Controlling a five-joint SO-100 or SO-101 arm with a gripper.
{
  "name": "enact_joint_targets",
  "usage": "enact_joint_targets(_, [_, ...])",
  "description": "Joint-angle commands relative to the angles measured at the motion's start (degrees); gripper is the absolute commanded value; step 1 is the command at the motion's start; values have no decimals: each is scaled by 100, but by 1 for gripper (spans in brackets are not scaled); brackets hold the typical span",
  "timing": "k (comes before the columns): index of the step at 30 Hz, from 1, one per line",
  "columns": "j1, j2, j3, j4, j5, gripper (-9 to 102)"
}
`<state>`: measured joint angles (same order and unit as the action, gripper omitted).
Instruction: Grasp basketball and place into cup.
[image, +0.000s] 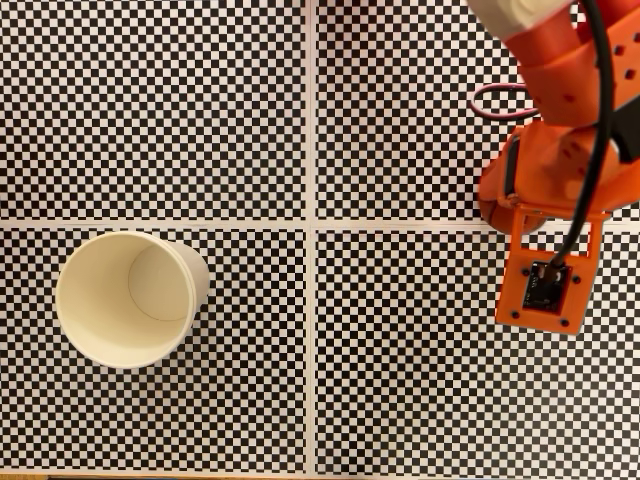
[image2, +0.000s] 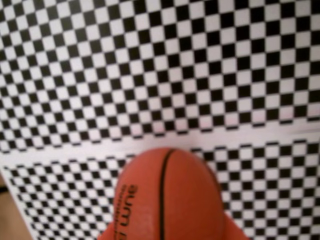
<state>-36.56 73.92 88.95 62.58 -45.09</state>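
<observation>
A black-and-white checkered surface (image: 400, 380) covered the whole table, split into panels by pale strips that crossed near the middle of the fixed view. The cup (image: 128, 298) stood in the lower-left panel of that view, cream-white, its mouth open toward the camera and its inside plain. My orange arm (image: 560, 150) reached in from the upper right, well apart from the cup, with a black cable running down it to the small camera board on its bracket.

In the wrist view the basketball (image2: 167, 197) filled the bottom centre of the picture, orange-red with one black seam running up its face and dark lettering down its left side (the letters too soft to read fully). Orange slivers of my claw (image2: 167, 235) showed at the ball's lower left and lower right edges, pressed against it, so I had the ball held between my fingers. Beyond the ball lay the checkered surface and one pale strip, slightly blurred.
</observation>
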Motion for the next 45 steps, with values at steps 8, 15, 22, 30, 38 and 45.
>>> enact_joint_targets(8, [615, 527, -316, -18, -360, 0])
enact_joint_targets(15, [1310, 1230, -519, 114, -1090, 0])
enact_joint_targets(22, [2127, 1969, -589, 114, -2232, 0])
enact_joint_targets(30, [3146, 2751, -659, 79, -3322, 0])
enact_joint_targets(38, [3920, 3428, -712, 114, -3498, 0])
enact_joint_targets(45, [4764, 3454, -703, 114, -3621, 0])
